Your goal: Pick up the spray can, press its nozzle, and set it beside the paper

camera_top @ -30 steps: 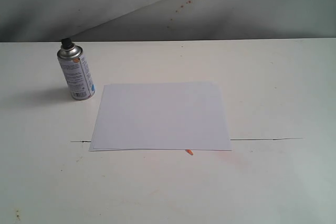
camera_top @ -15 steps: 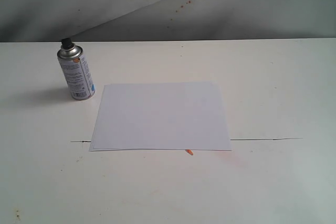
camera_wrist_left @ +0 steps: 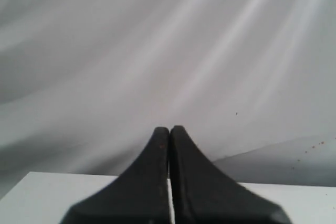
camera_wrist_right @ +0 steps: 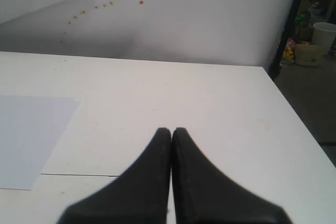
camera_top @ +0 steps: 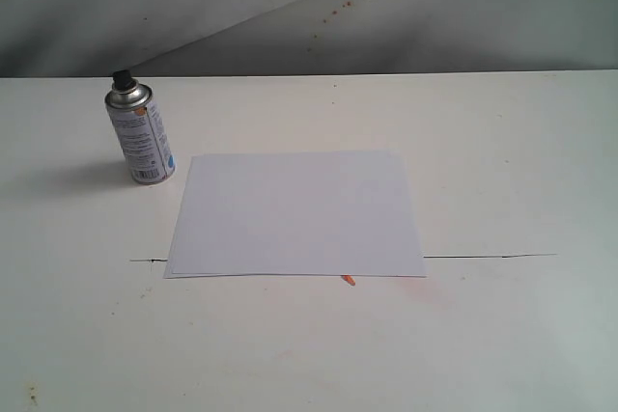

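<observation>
**Item 1. Spray can** (camera_top: 142, 137): small silver metal cylinder with a white printed label, a blue dot and a domed shiny shoulder. It stood upright on the white table (camera_top: 502, 142), at the far left in the exterior view, just beside the far left corner of the paper. Nothing touched it.

**Item 2. Nozzle** (camera_top: 122, 77): small black plastic button on top of the can, much narrower than the body.

**Item 3. Paper** (camera_top: 294, 214): one plain white rectangular sheet, lying flat at the middle of the table. A small orange mark (camera_top: 348, 280) showed at its near edge.

**Item 4. Left gripper** (camera_wrist_left: 169, 130): black fingers pressed together on nothing, facing the grey backdrop. It was outside the exterior view.

**Item 5. Right gripper** (camera_wrist_right: 171, 130): black fingers likewise together and empty, above the bare right part of the table, well apart from the can.

**Handling note (judged).** The can was probably light and rigid. Its smooth round wall looked likely to slip in a loose grip, and its tall narrow form looked easy to tip with a sideways nudge. The best hold seemed to be across the labelled mid-body, below the shoulder, with the fingers square to the wall. That would leave the nozzle clear for pressing from above.
</observation>
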{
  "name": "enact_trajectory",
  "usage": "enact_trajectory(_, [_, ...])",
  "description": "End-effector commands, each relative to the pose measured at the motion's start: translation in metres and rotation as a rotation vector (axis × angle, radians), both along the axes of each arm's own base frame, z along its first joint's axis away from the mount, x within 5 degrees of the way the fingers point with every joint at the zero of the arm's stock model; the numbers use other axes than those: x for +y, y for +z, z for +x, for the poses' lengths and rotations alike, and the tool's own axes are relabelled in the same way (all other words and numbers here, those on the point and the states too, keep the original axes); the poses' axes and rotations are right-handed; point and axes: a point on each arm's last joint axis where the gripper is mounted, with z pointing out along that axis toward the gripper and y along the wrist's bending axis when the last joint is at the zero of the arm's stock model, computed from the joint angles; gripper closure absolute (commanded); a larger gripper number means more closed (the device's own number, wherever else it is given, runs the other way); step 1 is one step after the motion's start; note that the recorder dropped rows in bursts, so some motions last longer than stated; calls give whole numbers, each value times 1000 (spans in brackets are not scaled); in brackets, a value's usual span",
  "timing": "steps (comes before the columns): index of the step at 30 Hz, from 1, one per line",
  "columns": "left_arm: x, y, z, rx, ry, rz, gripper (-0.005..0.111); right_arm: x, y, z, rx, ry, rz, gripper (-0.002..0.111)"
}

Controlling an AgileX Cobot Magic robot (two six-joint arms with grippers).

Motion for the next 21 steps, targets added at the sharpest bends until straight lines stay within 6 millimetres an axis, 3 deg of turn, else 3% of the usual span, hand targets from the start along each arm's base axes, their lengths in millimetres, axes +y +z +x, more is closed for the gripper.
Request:
enact_trajectory(1, [-8, -35, 11, 89, -56, 23, 107, 0, 0, 0, -9, -4, 7, 108])
enact_trajectory(6, [-20, -83, 18, 129, -176, 56, 107, 0, 0, 0, -9, -3, 5, 108])
enact_trajectory(14, [-14, -165, -9, 205, -173, -5, 107, 0, 0, 0, -9, -3, 5, 108])
enact_trajectory(18, [-14, -189, -11, 285, -172, -2, 107, 0, 0, 0, -9, -3, 5, 108])
enact_trajectory(21, [-14, -194, -12, 284, -172, -3, 107, 0, 0, 0, -9, -3, 5, 108])
